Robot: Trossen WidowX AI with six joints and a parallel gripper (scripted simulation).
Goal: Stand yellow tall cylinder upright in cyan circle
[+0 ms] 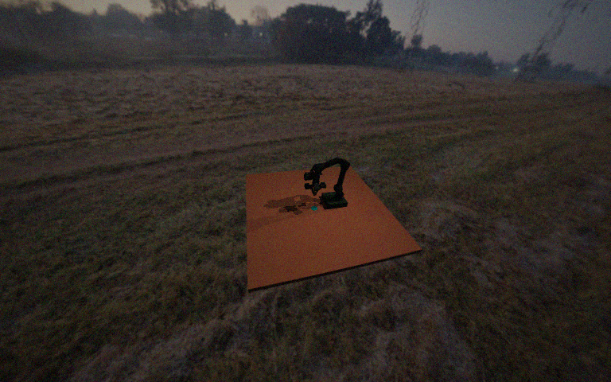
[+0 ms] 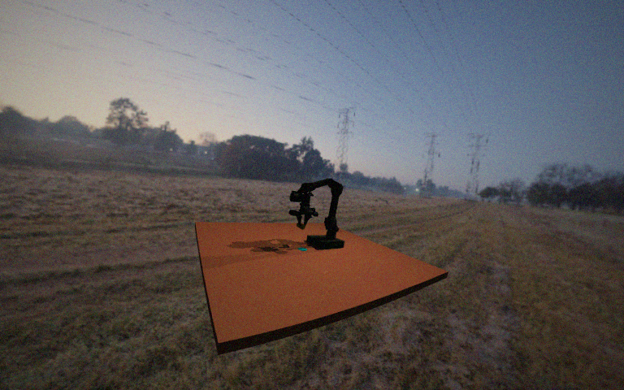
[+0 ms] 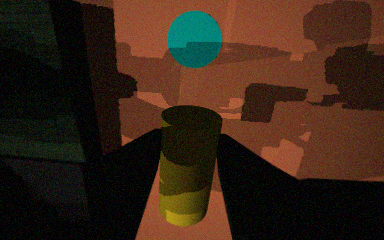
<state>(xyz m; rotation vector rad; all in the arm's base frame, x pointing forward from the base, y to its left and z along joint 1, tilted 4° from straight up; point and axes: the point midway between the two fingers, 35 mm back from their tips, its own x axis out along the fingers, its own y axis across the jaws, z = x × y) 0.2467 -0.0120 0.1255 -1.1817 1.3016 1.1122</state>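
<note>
Gripper (image 1: 314,192) (image 2: 301,227) (image 3: 190,139) clamped on yellow cyl. (image 3: 186,175), prob. off table (image 1: 328,243) (image 2: 317,289) (image 3: 295,125); cyl. hard to see in top/ext. views.

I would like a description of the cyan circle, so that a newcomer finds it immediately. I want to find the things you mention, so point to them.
On the orange board (image 1: 315,243) (image 2: 313,284), find the arm's dark base (image 1: 333,201) (image 2: 324,242). Close beside it lies the cyan circle (image 1: 314,208) (image 2: 302,249) (image 3: 194,39): flat, round, partly shaded, the board's only blue-green spot.

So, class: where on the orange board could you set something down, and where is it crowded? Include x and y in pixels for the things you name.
Toward the front edge of the orange board (image 1: 324,251) (image 2: 313,294), nothing visible stands. It's crowded around the cyan circle (image 1: 314,208) (image 2: 302,249) (image 3: 194,39), beside the arm's base (image 1: 334,203) (image 2: 325,244).
</note>
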